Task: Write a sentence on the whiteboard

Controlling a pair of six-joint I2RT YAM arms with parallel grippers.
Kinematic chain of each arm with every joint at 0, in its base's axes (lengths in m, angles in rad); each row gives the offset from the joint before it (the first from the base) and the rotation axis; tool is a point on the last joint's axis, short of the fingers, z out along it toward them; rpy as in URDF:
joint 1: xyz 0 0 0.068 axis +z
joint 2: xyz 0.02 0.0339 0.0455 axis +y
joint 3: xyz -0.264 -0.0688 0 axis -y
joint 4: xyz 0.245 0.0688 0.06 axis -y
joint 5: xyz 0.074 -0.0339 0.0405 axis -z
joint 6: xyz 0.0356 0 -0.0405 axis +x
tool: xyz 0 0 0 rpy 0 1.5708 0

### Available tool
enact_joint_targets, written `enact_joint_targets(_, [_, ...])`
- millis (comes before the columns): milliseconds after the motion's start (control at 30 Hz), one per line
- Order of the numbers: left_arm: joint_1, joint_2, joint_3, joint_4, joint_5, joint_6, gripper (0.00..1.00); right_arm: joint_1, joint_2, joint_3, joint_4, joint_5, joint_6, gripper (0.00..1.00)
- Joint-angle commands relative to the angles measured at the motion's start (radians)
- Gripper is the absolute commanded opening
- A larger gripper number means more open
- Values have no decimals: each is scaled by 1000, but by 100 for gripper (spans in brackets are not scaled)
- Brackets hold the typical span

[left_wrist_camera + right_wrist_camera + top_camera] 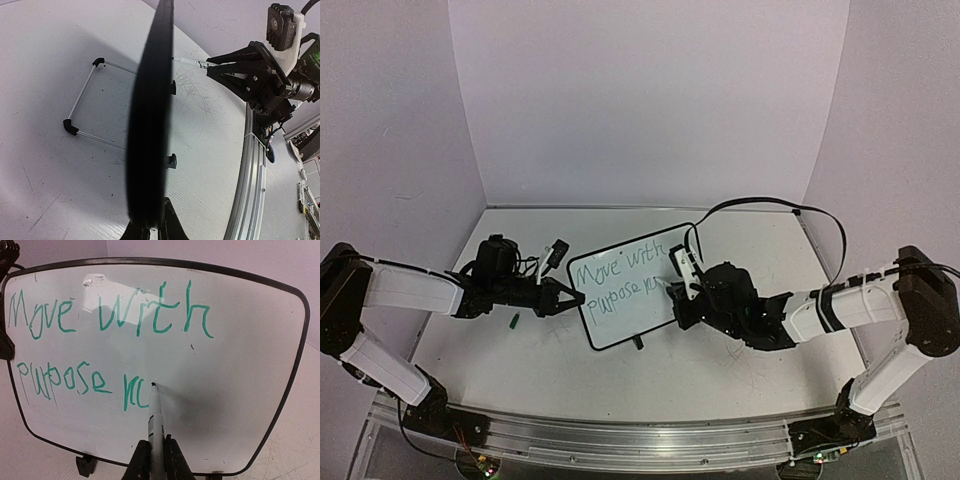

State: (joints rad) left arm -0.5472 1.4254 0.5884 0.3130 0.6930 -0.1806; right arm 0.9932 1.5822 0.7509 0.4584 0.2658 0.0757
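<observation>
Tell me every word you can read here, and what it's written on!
"Move with": green ink, top line of the whiteboard.
"purpose": green ink, second line of the same board.
"nc" or similar: loose green letters after "purpose", at the tip of the marker; I cannot read them for sure.
Small dark print on the marker's barrel: too blurred to read.
Nothing else can be read.

Robot lab cell: plain backdrop panels (640,100), scuffed white tabletop (740,385), alu rail (620,447) w/ arm bases (428,410).

Top camera overlooks the bench (750,385) from high behind its near edge. Left wrist camera looks past the left gripper (151,229) along the edge of the whiteboard (150,125). Right wrist camera, past the right gripper (156,444) and marker (156,415), closely faces the same board's front.
</observation>
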Motion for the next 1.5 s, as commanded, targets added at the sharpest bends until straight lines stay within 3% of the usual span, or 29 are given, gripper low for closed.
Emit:
enact_joint_targets(0, [1,-11,20,-38,-61,62,0,-7,20,46,32,12,-13,0])
enact_joint_targets(567, [2,-12,21,-38,-60,61,0,1,30,22,8,-40,10,0])
enact_joint_targets(867, [1,-12,19,-40,-65,59,0,-16,-159,-45,23,-74,30,0])
enact_joint_targets(1000, [1,-11,19,-40,-65,59,0,-42,-79,-42,24,-66,-1,0])
enact_joint_targets(1467, [1,-12,20,-41,-66,59,0,-42,-46,-26,58,-82,-17,0])
